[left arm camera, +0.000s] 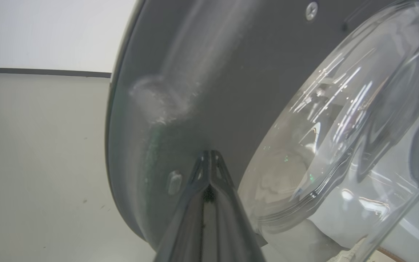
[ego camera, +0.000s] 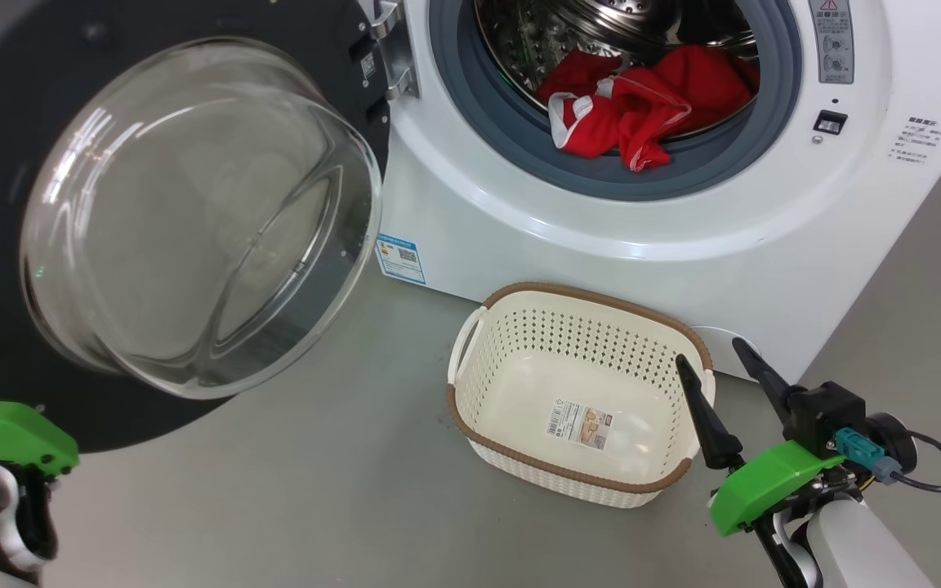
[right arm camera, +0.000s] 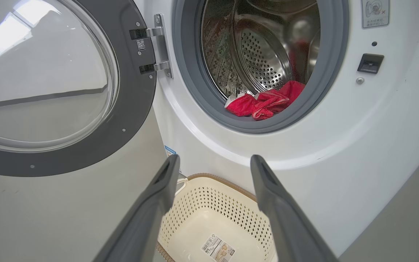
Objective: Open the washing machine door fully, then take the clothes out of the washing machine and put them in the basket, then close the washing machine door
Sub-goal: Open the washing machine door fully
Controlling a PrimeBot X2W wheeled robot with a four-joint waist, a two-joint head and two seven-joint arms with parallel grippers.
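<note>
The washing machine door (ego camera: 193, 220), black-rimmed with a bulging glass bowl, is seen open at the head view's upper left. The clothes (ego camera: 642, 106), red with white trim, are lodged inside the washing machine (ego camera: 601, 237) at the top. The basket (ego camera: 511, 327) is set on the floor (ego camera: 315, 490) below. The right pincer (ego camera: 709, 351) is held wide at the basket's right rim. The left pincer (left arm camera: 209, 156), pressed shut by the door's dark rim, is shown in the left wrist view.

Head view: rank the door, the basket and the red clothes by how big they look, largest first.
1. The door: by far the largest, though it is also nearest the camera.
2. The basket.
3. The clothes: smallest, and farther away.
</note>
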